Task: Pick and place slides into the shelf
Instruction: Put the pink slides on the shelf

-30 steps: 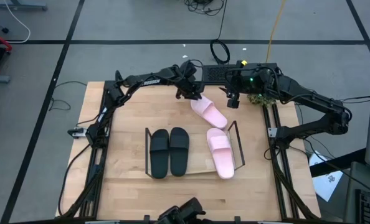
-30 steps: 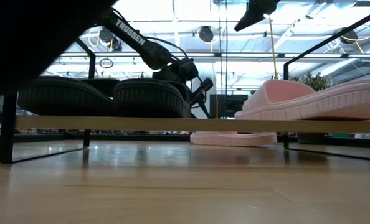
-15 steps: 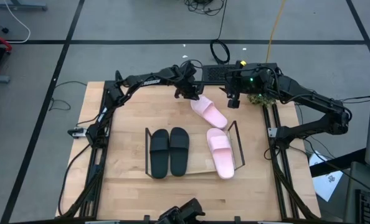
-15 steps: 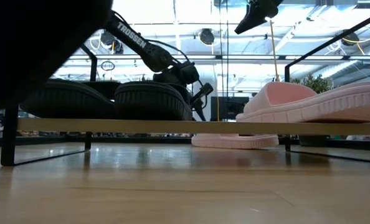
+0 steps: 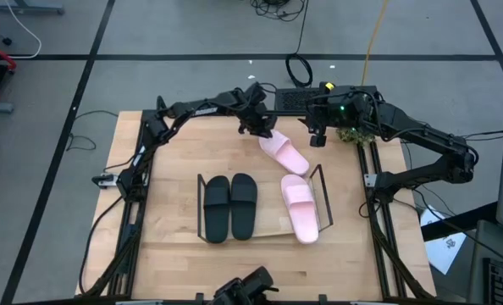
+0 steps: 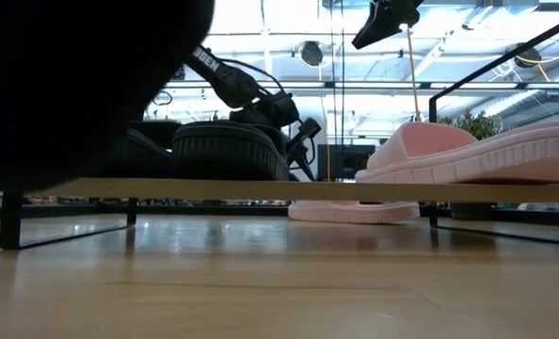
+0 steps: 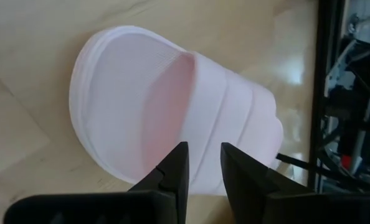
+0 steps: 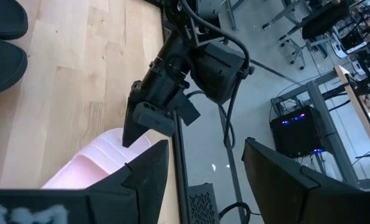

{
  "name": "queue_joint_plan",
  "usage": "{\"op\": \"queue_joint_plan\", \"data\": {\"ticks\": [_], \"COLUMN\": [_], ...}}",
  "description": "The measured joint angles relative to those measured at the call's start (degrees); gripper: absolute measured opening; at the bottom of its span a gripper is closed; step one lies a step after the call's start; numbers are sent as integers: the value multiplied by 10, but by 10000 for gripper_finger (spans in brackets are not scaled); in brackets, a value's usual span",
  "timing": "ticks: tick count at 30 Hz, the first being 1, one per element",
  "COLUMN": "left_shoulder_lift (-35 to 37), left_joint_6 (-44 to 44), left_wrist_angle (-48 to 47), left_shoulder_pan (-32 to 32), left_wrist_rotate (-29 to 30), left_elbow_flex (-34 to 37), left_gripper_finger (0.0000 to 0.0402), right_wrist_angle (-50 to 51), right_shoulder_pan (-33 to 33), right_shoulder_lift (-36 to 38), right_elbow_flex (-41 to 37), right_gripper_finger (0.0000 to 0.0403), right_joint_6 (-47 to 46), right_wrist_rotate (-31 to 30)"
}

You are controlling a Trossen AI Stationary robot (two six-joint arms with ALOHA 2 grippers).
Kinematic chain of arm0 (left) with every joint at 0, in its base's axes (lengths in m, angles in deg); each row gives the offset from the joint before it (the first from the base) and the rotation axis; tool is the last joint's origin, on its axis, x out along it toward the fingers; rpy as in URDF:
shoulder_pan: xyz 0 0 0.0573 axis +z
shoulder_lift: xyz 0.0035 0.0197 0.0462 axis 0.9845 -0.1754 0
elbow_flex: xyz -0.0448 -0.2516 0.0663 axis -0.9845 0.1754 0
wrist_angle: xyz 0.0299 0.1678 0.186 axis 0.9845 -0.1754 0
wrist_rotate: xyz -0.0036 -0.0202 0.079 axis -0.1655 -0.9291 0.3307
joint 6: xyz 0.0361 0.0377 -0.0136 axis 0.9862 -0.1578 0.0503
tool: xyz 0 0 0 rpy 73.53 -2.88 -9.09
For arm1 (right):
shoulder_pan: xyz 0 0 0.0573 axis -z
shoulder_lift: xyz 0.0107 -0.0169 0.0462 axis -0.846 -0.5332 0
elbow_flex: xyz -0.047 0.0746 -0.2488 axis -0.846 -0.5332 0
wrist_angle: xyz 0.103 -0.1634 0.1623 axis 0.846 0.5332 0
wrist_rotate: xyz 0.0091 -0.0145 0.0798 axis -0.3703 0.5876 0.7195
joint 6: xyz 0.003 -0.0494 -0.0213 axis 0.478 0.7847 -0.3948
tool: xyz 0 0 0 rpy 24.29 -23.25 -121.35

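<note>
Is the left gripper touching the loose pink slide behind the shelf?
Cannot tell. In the left wrist view the left gripper has its narrowly parted fingers at the pink slide's rim, but neither contact nor gap shows plainly.

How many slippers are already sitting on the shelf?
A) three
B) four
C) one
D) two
A: the two black slides and one pink slide lie on the shelf; the other pink slide lies on the table behind it, at the left hand.
</note>
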Motion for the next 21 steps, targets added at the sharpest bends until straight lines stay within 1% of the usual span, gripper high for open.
{"op": "queue_joint_plan", "data": {"ticks": [8, 17, 21], "left_shoulder_lift": [0, 0, 0], "left_joint_6": [33, 71, 74], "left_wrist_angle": [-1, 1, 1], "left_shoulder_pan": [4, 3, 3], "left_wrist_rotate": [-23, -25, -25], "left_elbow_flex": [0, 3, 3], "left_gripper_finger": [88, 88, 88], "right_wrist_angle": [0, 0, 0], "right_shoulder_pan": [0, 0, 0], "right_shoulder_lift": [0, 0, 0], "right_elbow_flex": [0, 0, 0], "right_gripper_finger": [196, 196, 196], "right_joint_6": [2, 2, 2], "right_wrist_rotate": [0, 0, 0]}}
